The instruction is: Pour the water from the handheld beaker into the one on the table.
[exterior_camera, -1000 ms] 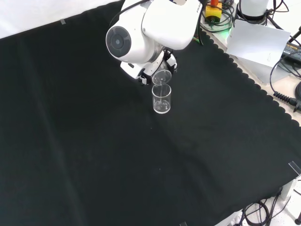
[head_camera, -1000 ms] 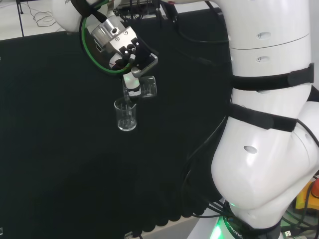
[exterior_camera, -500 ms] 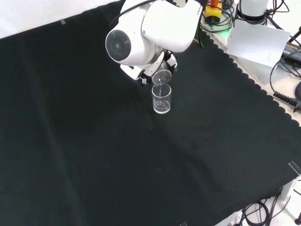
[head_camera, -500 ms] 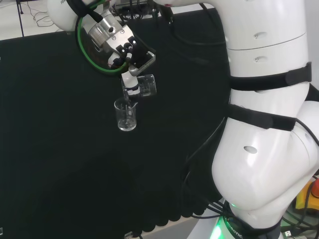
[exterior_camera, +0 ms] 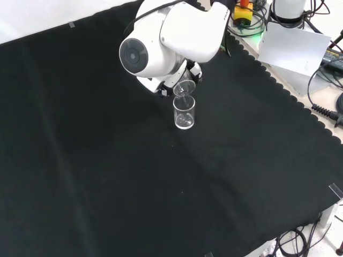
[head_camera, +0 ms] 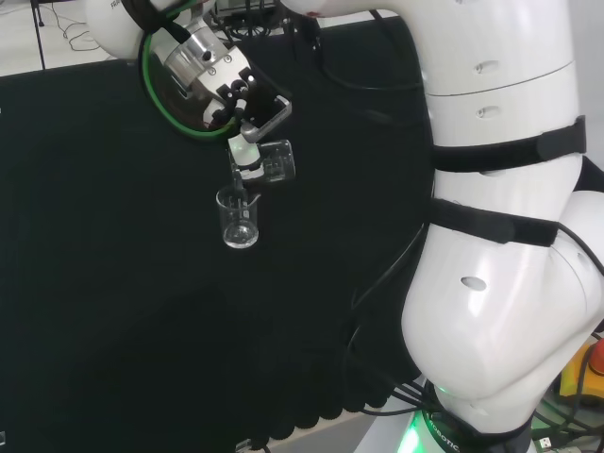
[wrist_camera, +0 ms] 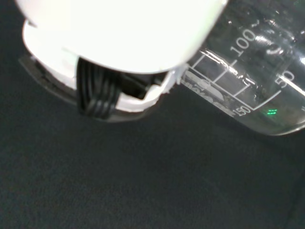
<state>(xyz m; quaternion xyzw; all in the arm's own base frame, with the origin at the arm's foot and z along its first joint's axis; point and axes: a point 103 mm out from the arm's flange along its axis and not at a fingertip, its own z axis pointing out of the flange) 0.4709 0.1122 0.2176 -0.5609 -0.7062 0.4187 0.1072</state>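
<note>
Hand is curled round the handheld beaker, fingers and thumb clamped on its wall. In the wrist view the hand sits against the graduated side of that beaker, print scale visible on the clear glass.

Handheld beaker is tipped well over, close to lying on its side, mouth pointing left in the head view and down toward the second beaker. In the front view it shows just under the big white arm link, lip right above the rim of the lower one.

Table beaker stands upright on the black cloth, directly below the tipped lip. Front view has it just in front of the handheld one, the two nearly touching at rim level; can't tell if they actually touch. A thin line of water seems to run from the lip into it in the head view, hard to be sure. Can't read a level in either vessel.

A green cable loop circles the wrist in the head view.
</note>
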